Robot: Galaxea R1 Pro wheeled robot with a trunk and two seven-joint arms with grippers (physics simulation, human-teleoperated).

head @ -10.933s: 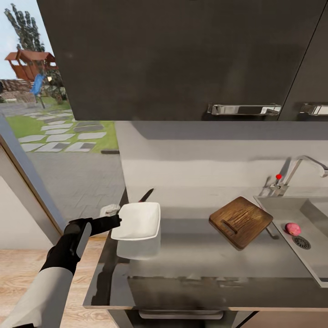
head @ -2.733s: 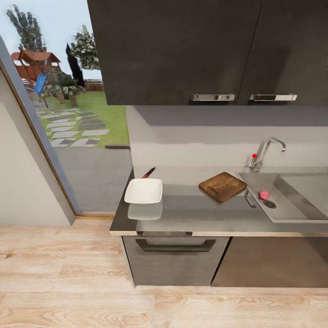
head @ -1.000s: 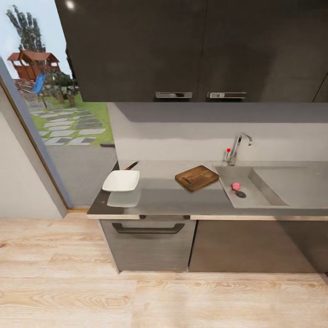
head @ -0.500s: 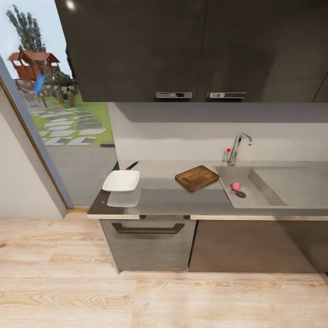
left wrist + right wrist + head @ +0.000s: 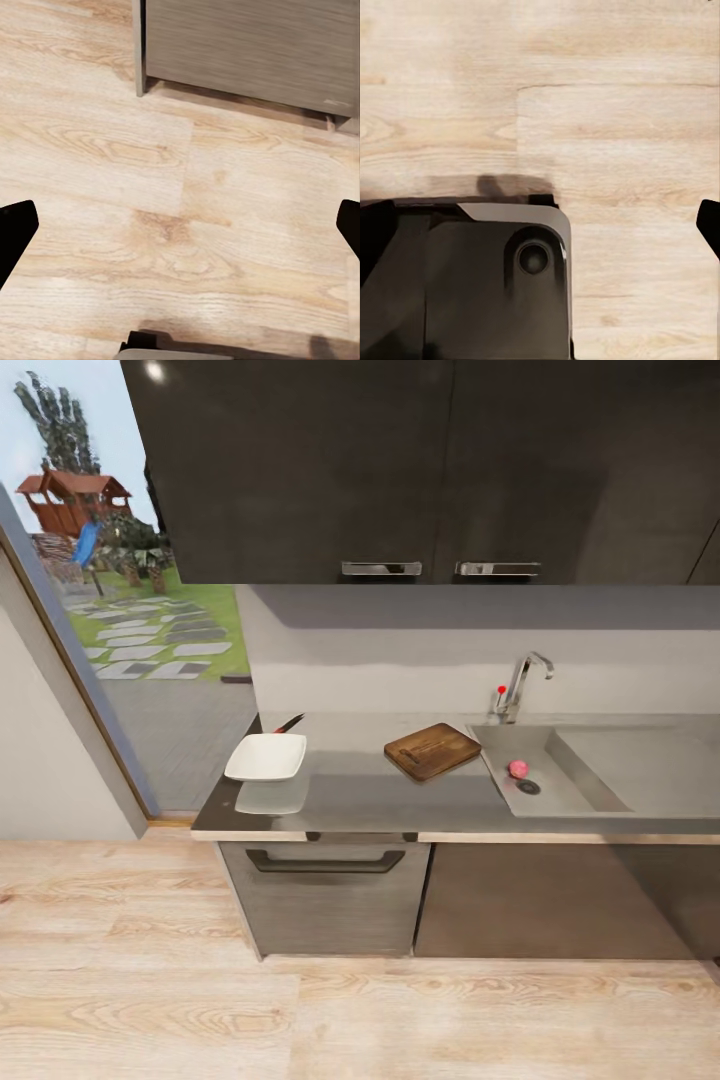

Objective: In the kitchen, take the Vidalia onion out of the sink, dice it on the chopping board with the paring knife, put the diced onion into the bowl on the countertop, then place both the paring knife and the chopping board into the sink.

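Nothing on the counter has shifted over the last second; compared with the frame from nearly three seconds ago the whole view has widened and slid, which reads as the robot backing off and moving rightward, not as any object moving. That leaves the robot standing well back on the wood floor (image 5: 360, 1000), so I judge the task barely begun: it must close in on the sink before reaching for anything. Largest first: the countertop (image 5: 400, 800) runs across the head view, with the sink (image 5: 600, 770) set into its right part below the tap (image 5: 520, 685). The board (image 5: 432, 750) lies just left of the basin, and the bowl (image 5: 266, 757) sits near the counter's left end, well apart from it. The onion (image 5: 518, 768), small and pinkish, rests in the basin just beside the drain (image 5: 529, 787). The knife (image 5: 290, 722) lies behind the bowl, partly hidden by it, so blade and handle are hard to separate. The left gripper (image 5: 180, 225) hangs over the floor, its dark fingertips at the frame's two edges, spread wide and empty. The right gripper (image 5: 540, 225) looks down at the robot's dark base (image 5: 472, 285); a fingertip shows at each edge, so I can tell it is wide open.
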